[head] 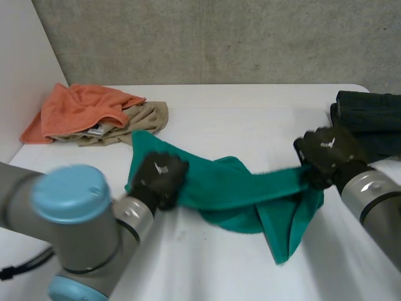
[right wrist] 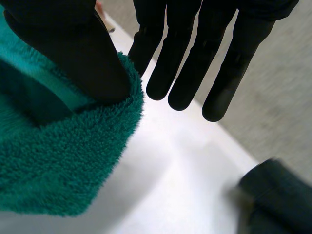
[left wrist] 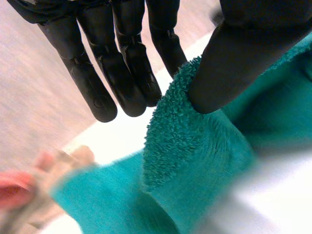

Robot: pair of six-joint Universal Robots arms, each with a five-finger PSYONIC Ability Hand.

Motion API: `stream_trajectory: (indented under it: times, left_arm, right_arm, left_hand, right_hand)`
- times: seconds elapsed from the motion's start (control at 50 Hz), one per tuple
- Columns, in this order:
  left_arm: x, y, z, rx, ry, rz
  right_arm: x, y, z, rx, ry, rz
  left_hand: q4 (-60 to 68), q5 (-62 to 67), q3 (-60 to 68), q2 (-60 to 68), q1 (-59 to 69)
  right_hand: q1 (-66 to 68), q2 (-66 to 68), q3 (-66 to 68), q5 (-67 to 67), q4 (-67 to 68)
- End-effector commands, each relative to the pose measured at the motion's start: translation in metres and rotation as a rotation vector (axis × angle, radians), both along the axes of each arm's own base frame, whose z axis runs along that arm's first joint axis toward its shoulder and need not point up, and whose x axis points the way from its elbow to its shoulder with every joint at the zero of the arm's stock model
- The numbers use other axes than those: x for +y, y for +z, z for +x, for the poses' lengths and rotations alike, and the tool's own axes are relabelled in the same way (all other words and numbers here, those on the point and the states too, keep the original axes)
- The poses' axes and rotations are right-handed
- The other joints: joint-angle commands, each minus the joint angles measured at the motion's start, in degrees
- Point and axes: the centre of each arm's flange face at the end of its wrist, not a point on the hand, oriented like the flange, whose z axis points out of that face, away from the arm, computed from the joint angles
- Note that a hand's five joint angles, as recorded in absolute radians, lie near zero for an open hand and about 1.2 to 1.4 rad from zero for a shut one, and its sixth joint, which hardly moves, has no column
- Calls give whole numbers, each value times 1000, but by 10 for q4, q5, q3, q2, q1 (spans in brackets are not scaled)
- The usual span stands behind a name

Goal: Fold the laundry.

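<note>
Left hand (left wrist: 122,58) for us here: straight fingers (left wrist: 97,92), thumb (left wrist: 234,63) pinching a raised fold of the teal towel (left wrist: 195,161). Past it, a blurry orange cloth (left wrist: 14,187) and beige cloth (left wrist: 68,161) on the white table (left wrist: 117,136).

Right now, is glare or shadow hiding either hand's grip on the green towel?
No. Head view: even light, no glare on the table. Left wrist view: left hand pinching the green towel, plainly lit. Right wrist view: right hand likewise.
</note>
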Motion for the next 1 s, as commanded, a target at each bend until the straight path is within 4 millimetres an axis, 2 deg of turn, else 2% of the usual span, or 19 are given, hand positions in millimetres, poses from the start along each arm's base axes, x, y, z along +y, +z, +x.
stream_trajectory:
  times: [0.02, 0.04, 0.1, 0.18, 0.24, 0.26, 0.42, 0.48, 0.5, 0.54, 0.58, 0.62, 0.64, 0.74, 0.78, 0.8, 0.82, 0.9, 1.0]
  left_arm:
    - [7, 97, 18, 165, 48, -227]
    - [8, 105, 20, 177, 52, -247]
    - [12, 131, 30, 206, 67, -297]
    - [11, 145, 37, 194, 79, -292]
    - [1, 144, 44, 161, 102, -258]
    - [-3, 141, 45, 149, 106, -242]
    - [-57, 55, 19, -13, 68, -42]
    - [-83, 42, 14, -44, 83, -51]
    - [-102, 43, 12, -54, 96, -85]
    - [-121, 50, 11, -49, 113, -131]
    - [-146, 74, 5, -5, 130, -243]
    - [-160, 101, 2, 51, 145, -344]
    - [-168, 129, -1, 108, 153, -450]
    - [-175, 198, -4, 269, 166, -742]
    - [-172, 217, -2, 313, 170, -815]
    - [-162, 241, 3, 351, 171, -890]
    - [-157, 251, 6, 362, 170, -913]
    - [-139, 254, 12, 354, 156, -879]
    - [-124, 216, 17, 287, 116, -733]
  right_arm:
    - [15, 74, -6, 34, 16, -214]
    - [18, 91, -8, 53, 12, -250]
    - [23, 109, -10, 92, 16, -254]
    - [32, 119, -13, 166, 35, -212]
    - [34, 110, -12, 244, 62, -153]
    - [32, 105, -12, 264, 66, -132]
    - [-12, 40, 10, 338, 119, 51]
    - [-32, 26, 25, 321, 111, 34]
    - [-38, 26, 29, 310, 99, 16]
    - [-60, 32, 40, 256, 38, -72]
    - [-76, 44, 44, 198, -16, -152]
    - [-96, 70, 49, 90, -85, -304]
    - [-101, 82, 50, 53, -102, -363]
    - [-111, 139, 54, -136, -133, -657]
    - [-105, 163, 51, -186, -138, -754]
    - [-101, 169, 51, -189, -135, -769]
    - [-98, 173, 50, -192, -131, -776]
    - [-83, 175, 50, -161, -65, -742]
    - [-70, 146, 54, -89, 42, -585]
  left_hand:
    - [115, 147, 119, 116, 170]
    - [115, 147, 119, 116, 170]
    - [115, 147, 119, 116, 170]
    - [115, 147, 119, 116, 170]
    - [115, 147, 119, 116, 170]
    - [115, 147, 119, 116, 170]
    - [115, 147, 119, 116, 170]
    - [115, 147, 119, 116, 170]
    - [115, 147, 119, 116, 170]
    - [115, 147, 119, 116, 170]
    - [115, 147, 119, 116, 170]
    - [115, 147, 119, 116, 170]
    - [115, 147, 119, 116, 170]
    - [115, 147, 119, 116, 170]
    - [115, 147, 119, 116, 170]
    - [115, 147, 119, 116, 170]
    - [115, 147, 119, 116, 170]
    - [115, 147, 119, 116, 170]
    - [115, 147, 119, 116, 170]
  right_hand:
    - [155, 124, 119, 136, 114]
    - [155, 124, 119, 136, 114]
    - [155, 124, 119, 136, 114]
    - [155, 124, 119, 136, 114]
    - [155, 124, 119, 136, 114]
    - [155, 124, 119, 136, 114]
    - [155, 124, 119, 136, 114]
    - [155, 124, 119, 136, 114]
    - [155, 124, 119, 136, 114]
    - [155, 124, 119, 136, 114]
    - [155, 124, 119, 136, 114]
    - [155, 124, 119, 136, 114]
    - [155, 124, 119, 136, 114]
    - [155, 124, 119, 136, 114]
    - [155, 124, 119, 136, 114]
    - [155, 124, 119, 136, 114]
    - [155, 124, 119, 136, 114]
    - [155, 124, 119, 136, 114]
    - [155, 124, 119, 136, 114]
